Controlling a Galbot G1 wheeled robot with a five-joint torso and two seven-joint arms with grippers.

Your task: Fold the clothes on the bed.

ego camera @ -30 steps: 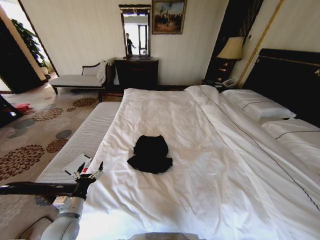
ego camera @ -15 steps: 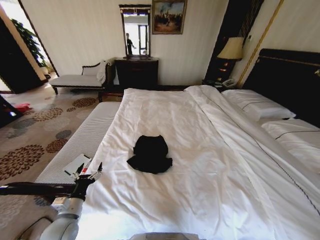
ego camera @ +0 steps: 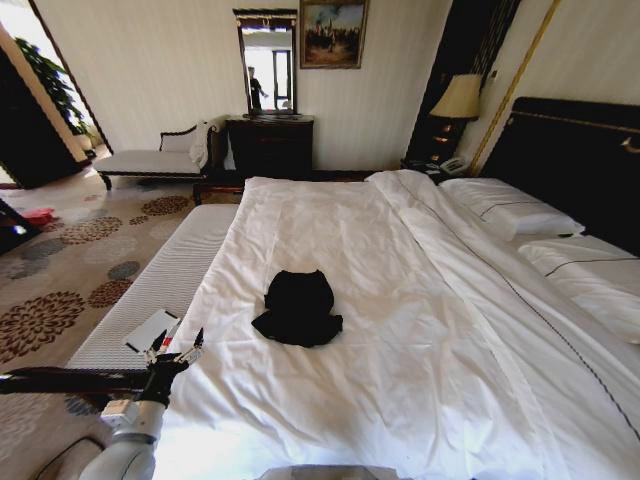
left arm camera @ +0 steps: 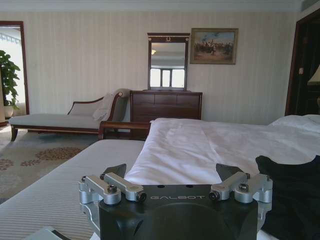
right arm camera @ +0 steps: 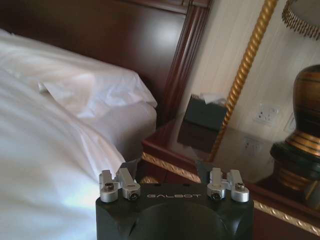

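The clothes [ego camera: 297,308], a black T-shirt, lie spread out flat on the white duvet of the bed [ego camera: 420,380], left of its middle. My left gripper [ego camera: 178,345] hovers open at the bed's near left edge, a short way in front of and to the left of the shirt. In the left wrist view the open left gripper [left arm camera: 172,172] looks along the duvet [left arm camera: 210,145], with the black shirt [left arm camera: 292,195] close beside it. My right gripper [right arm camera: 167,167] is open, near the white pillow [right arm camera: 95,90] and the dark headboard [right arm camera: 115,35].
A grey striped bench [ego camera: 170,280] runs along the bed's left side, with a white flat item [ego camera: 150,328] on it. Pillows [ego camera: 510,205] and the dark headboard [ego camera: 590,160] are at the right. A nightstand [right arm camera: 210,150] holds a tissue box [right arm camera: 205,111] and a lamp [right arm camera: 305,115]. Behind stand a chaise [ego camera: 150,158] and a dresser [ego camera: 272,145].
The whole head picture has shifted slightly, so the camera moved. The shirt lies as before and the left gripper holds its place by the bed's edge.
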